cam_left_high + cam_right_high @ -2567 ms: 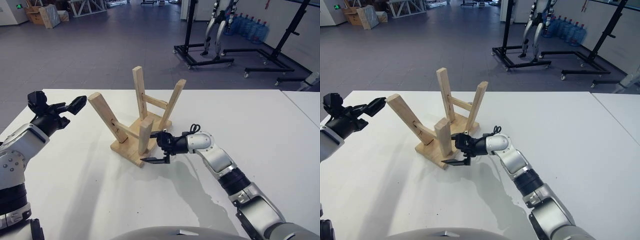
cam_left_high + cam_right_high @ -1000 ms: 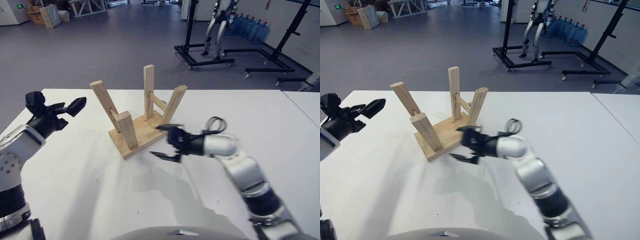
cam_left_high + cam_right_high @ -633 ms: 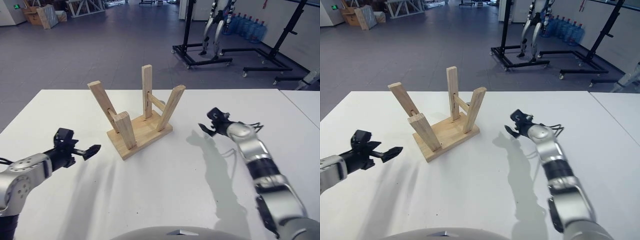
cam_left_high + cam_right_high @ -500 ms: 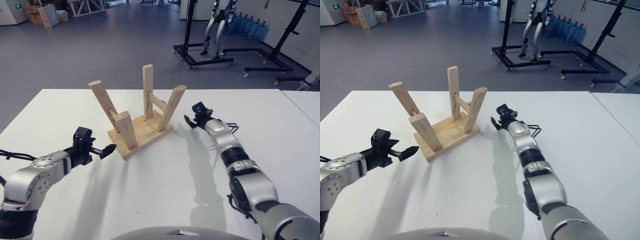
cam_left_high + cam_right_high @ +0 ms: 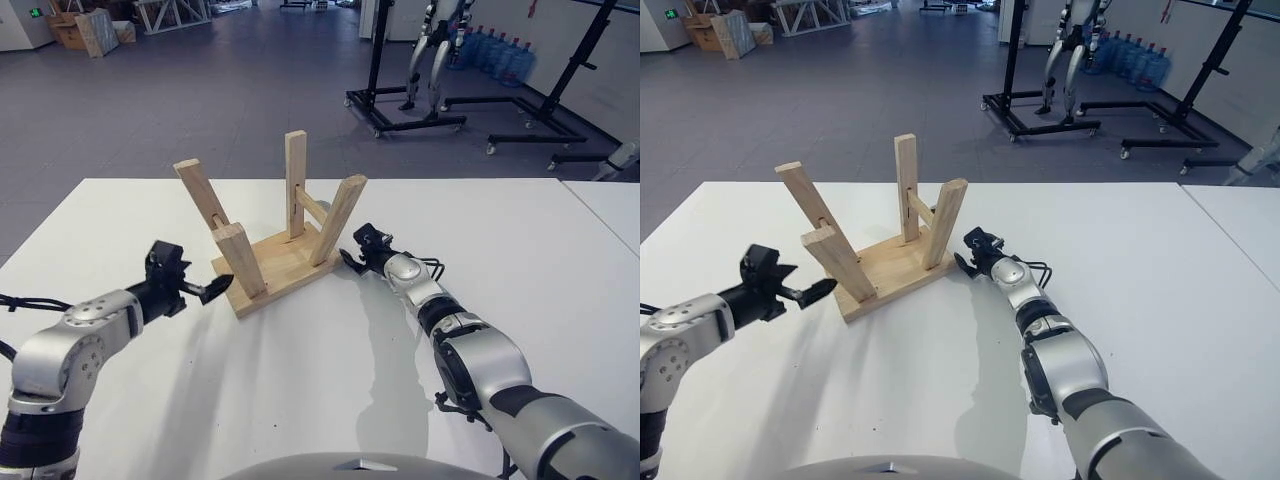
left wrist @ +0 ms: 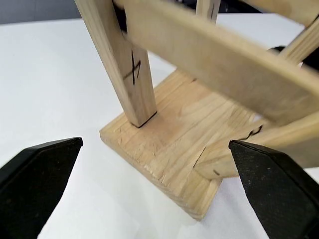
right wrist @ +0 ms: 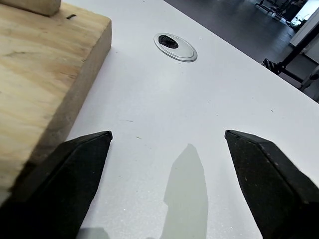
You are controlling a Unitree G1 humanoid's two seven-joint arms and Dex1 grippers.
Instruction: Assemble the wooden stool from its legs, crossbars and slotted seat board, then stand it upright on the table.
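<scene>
two black wheeled stands (image 5: 405, 110) and some water bottles (image 5: 497, 55) stand on the floor beyond the white table (image 5: 300, 380). the stool (image 5: 296, 190) sits upside down on it, seat board (image 5: 290, 265) flat, legs (image 5: 203, 195) up. the left gripper (image 5: 208, 286) is spread wide and empty just beside the board's left corner; the right gripper (image 5: 352, 256), likewise spread and empty, is by its right corner.

Metal grommet (image 7: 175, 47); wheeled black racks (image 5: 378, 60), water bottles (image 5: 500, 55).
</scene>
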